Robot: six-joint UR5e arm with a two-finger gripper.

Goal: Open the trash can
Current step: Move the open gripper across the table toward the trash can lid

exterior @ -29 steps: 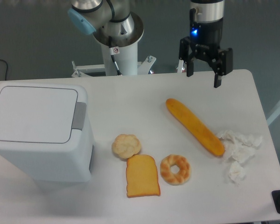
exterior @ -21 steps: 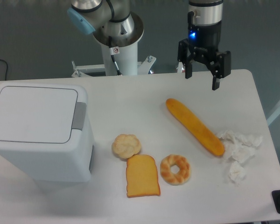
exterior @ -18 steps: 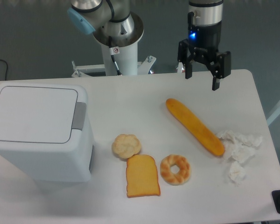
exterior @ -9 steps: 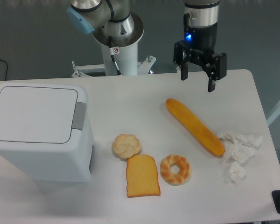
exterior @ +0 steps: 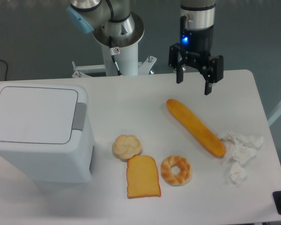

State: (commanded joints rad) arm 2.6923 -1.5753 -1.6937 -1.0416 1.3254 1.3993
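Looks like we're only at the approach step. The gripper [exterior: 193, 87] hangs over the far edge of the surface [exterior: 131, 101] with jaws spread wide, holding nothing. The trash can [exterior: 40, 133] sits at the left edge, lid flat and shut, well apart from it. Next move, I'd guess: cross left and press the grey push tab [exterior: 79, 116].

- One fixed camera, set high at the table's [exterior: 131, 101] near side, looks down and across toward the arm's base [exterior: 118, 35].
- It takes in the whole tabletop from middling range; the gripper [exterior: 193, 88] hangs at the far side, upper centre-right of frame.
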